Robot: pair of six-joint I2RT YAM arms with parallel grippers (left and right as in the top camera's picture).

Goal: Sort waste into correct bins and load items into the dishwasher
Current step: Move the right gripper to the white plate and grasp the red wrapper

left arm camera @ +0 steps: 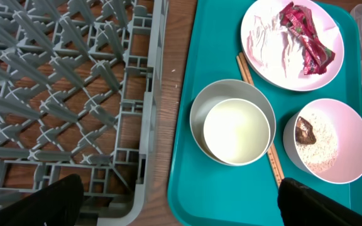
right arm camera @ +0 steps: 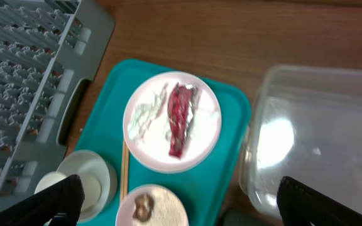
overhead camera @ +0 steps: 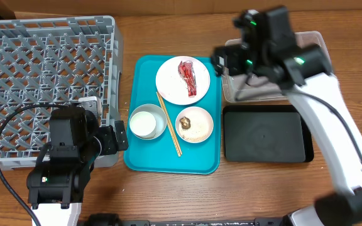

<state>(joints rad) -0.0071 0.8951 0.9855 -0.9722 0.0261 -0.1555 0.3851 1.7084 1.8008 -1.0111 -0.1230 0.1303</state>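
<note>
my right gripper [right arm camera: 181, 207] hangs wide open near the plate [right arm camera: 205, 129], so I'd drop onto the red wrapper [right arm camera: 181, 119], pinch across its middle, and avoid the white paper [right arm camera: 145, 114]

My left hand [overhead camera: 114, 137] and right hand [overhead camera: 221, 61] both spread wide, empty.
The left arm [overhead camera: 61, 168] sits by the counter's [overhead camera: 168, 196] near-left corner; the right arm [overhead camera: 322, 108] stretches toward the far edge.

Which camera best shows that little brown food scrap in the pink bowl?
The left wrist view: the small brown food scrap is close and sharp. Overhead shows a tiny dark speck; right wrist shows it blurred near the bottom edge.
</note>
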